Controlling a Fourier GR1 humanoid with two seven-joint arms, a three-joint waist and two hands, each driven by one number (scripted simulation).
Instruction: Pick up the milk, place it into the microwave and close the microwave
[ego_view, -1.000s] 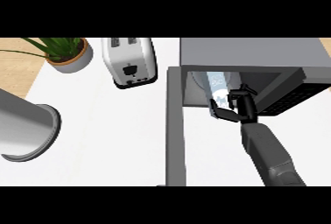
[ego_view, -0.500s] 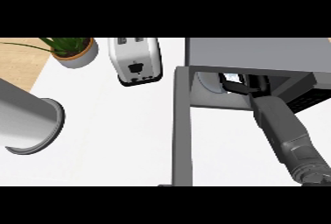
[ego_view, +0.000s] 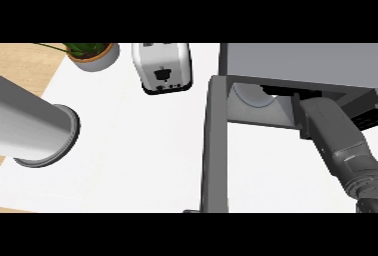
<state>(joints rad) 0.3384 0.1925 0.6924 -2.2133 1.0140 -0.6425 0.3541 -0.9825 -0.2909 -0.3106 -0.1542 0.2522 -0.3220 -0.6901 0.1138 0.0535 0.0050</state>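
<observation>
At the lower right of the frame the right forearm (ego_view: 336, 145) comes in and runs up into the open microwave (ego_view: 295, 62). Left of it the microwave's door (ego_view: 214, 150) stands swung out, seen edge-on as a grey bar from the bottom centre up to the oven's left front corner. At the left edge a large grey cylinder (ego_view: 29, 125) with a flanged end lies over the white counter (ego_view: 133, 165).

Higher up, the forearm's end passes under the front lip of the oven. Only a dark sliver of the right hand (ego_view: 295, 92) shows there, and I cannot tell whether it is spread or closed on anything. The milk is out of sight; the part of the cavity where the hand goes in is covered by the oven's top. A pale round turntable (ego_view: 255, 97) shows in the cavity's left part.

Toward the top, a white and black toaster (ego_view: 162, 67) stands just left of the microwave, and a potted plant (ego_view: 92, 52) sits at the upper left beside a strip of light wood (ego_view: 26, 67).
</observation>
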